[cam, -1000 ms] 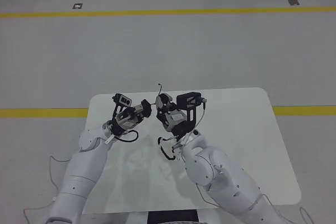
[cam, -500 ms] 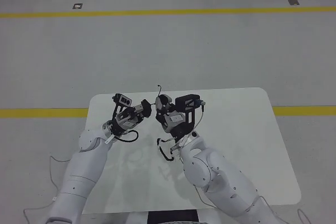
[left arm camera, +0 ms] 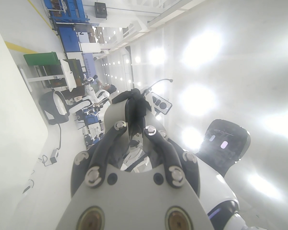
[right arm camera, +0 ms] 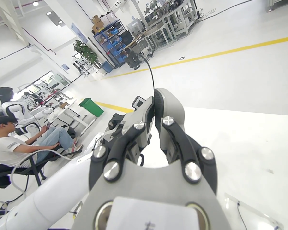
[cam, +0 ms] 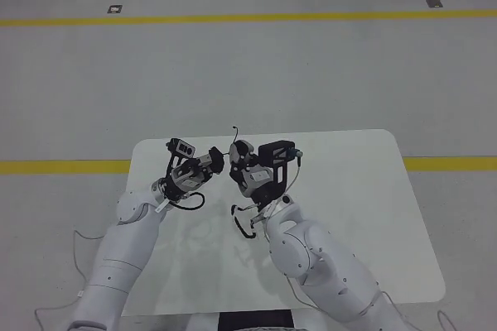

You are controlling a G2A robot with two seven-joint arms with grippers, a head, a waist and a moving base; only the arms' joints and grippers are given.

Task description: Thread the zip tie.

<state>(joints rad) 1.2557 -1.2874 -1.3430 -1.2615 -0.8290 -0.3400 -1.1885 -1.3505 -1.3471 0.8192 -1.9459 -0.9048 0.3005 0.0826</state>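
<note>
Zip tie (cam: pixel 235 136): a thin black strip, held in the air above the far left part of the surface (cam: pixel 356 207), where the two arms meet.
Right gripper (cam: pixel 238 154): its jaws are clamped on the zip tie. The strip rises out of the jaw tips and bends over at its free end.
Left gripper (cam: pixel 215 158): just beside the right gripper, tips turned toward it. Its jaws are drawn together, but I cannot tell whether any part of the tie lies between them.
Top view: shows both grippers almost tip to tip. The tie is a fine line standing up from the right one, with a small hook at its end.
Right wrist view: shows the clamp itself. The zip tie (right arm camera: pixel 150 72) is pinched between the dark pads of the right gripper (right arm camera: pixel 154 99) and arcs away over the floor. The other gripper sits close behind the jaws.
Left wrist view: shows the left gripper (left arm camera: pixel 132 94) against the bright ceiling. The zip tie (left arm camera: pixel 158 82) curves out beside it and ends in a slightly thicker tip.
Surface: white, with rounded corners.
Floor: pale, crossed by yellow lines (cam: pixel 232 16). A green bin (right arm camera: pixel 91 106) stands well away from the surface.
Writing: a small dark square tag (cam: pixel 114 8) lies on the floor and a blue sign (right arm camera: pixel 74 27) hangs on the wall. The print on both is too small to read.
</note>
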